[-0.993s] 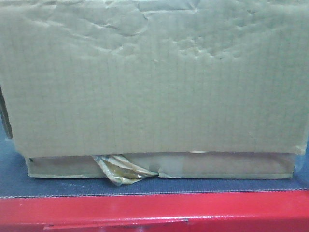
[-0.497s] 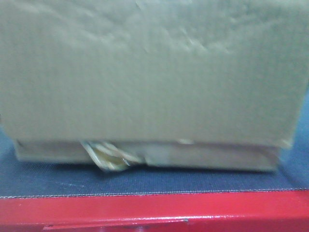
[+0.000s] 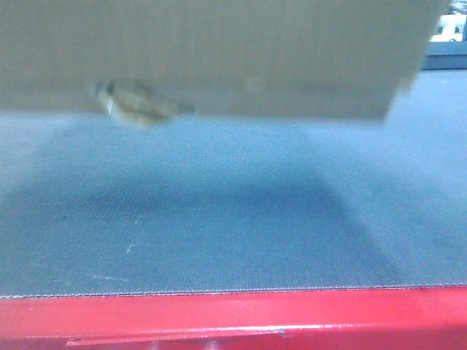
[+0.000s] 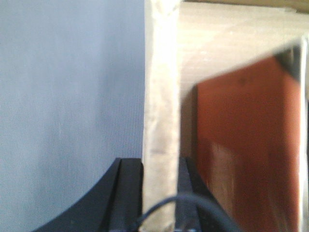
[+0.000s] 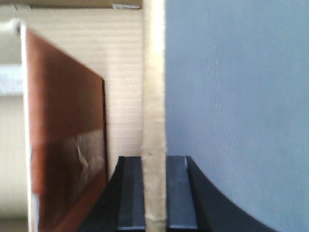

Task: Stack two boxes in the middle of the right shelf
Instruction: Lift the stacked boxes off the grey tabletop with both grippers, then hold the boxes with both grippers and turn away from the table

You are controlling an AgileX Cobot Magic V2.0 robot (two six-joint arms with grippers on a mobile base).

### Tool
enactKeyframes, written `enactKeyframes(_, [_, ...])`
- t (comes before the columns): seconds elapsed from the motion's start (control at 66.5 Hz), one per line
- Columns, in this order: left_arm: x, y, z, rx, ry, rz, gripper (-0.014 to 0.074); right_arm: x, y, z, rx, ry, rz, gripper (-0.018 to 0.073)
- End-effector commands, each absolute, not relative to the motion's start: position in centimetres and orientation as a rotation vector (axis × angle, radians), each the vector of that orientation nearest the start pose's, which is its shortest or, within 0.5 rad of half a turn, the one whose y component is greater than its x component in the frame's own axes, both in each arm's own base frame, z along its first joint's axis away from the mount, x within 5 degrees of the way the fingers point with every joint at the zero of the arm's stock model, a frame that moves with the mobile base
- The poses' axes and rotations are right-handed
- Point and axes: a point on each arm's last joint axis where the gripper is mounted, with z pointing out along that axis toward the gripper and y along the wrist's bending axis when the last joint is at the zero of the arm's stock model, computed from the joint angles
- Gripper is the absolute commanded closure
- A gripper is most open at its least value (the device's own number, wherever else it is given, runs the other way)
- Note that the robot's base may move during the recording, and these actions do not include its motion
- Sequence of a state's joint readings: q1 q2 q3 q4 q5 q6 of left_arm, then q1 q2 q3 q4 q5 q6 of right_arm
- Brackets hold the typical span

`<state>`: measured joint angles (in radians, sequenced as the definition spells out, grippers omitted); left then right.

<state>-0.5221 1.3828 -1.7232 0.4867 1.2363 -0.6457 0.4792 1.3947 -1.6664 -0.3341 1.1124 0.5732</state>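
Lifted clear of the platform (image 3: pixel 219 240) since a second ago, the boxes (image 3: pixel 219 51) now hang above its grey mat, back from the red front edge, tape tuft (image 3: pixel 135 108) dangling. We see the left fingers (image 4: pixel 129 193) and right fingers (image 5: pixel 179 193) clamped on the boxes' opposite walls, sharing the load. Inside shows a reddish-brown panel (image 4: pixel 241 145) we cannot identify; the shelf is out of view.

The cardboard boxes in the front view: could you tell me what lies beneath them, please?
Only bare grey mat, darkened by their shadow; the boxes hang clear of it. Anything behind them is covered.
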Motion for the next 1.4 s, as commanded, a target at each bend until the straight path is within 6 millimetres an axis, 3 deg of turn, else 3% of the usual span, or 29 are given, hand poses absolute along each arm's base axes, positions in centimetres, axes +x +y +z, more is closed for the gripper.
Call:
enactKeyframes(0.0, [24.2,-8.8,49.3,-0.185,2.14,0.02,0.0707,25.7,9.3,48.7,0.093,2.107,0.071,0.0724])
enactKeyframes(0.12, [24.0,-8.5,50.9,-0.19,2.071,0.003,0.0707,25.4,8.8,50.2,0.097,2.041,0.051,0.0724])
enactKeyframes(0.241, [23.8,-8.3,51.8,-0.194,2.029,-0.007,0.0707,25.4,8.7,50.6,0.1,2.029,0.052,0.0724])
enactKeyframes(1.384, [24.3,-8.7,52.2,-0.162,1.97,-0.036,0.0707,25.7,9.2,51.4,0.062,1.931,0.108,0.0724])
